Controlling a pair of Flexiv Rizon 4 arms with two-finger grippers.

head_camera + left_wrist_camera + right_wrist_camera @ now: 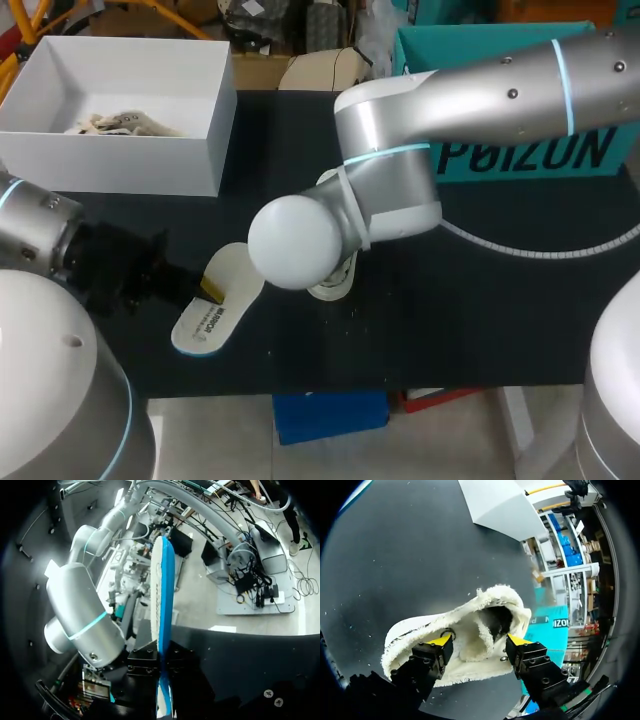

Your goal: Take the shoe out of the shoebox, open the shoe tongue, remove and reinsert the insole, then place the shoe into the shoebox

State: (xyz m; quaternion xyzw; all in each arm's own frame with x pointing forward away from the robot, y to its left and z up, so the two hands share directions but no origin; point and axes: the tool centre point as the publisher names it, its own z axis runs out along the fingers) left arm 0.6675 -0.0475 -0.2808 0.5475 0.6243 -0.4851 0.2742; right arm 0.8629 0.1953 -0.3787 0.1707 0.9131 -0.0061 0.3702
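Left wrist view has my left claw [161,664] clenched on the insole [162,590], which stands edge-on between its fingers and runs out well ahead of it. It looks thin, light and bendy, so a firm pinch across its width should stop it drooping. Under my right claw [479,641], released with fingers spread either side of the tongue, the fleecy shoe [492,597] lies on the counter [410,555]. It is soft and likely to collapse or slide, so I would take hold at the collar or the firmer sole edge.
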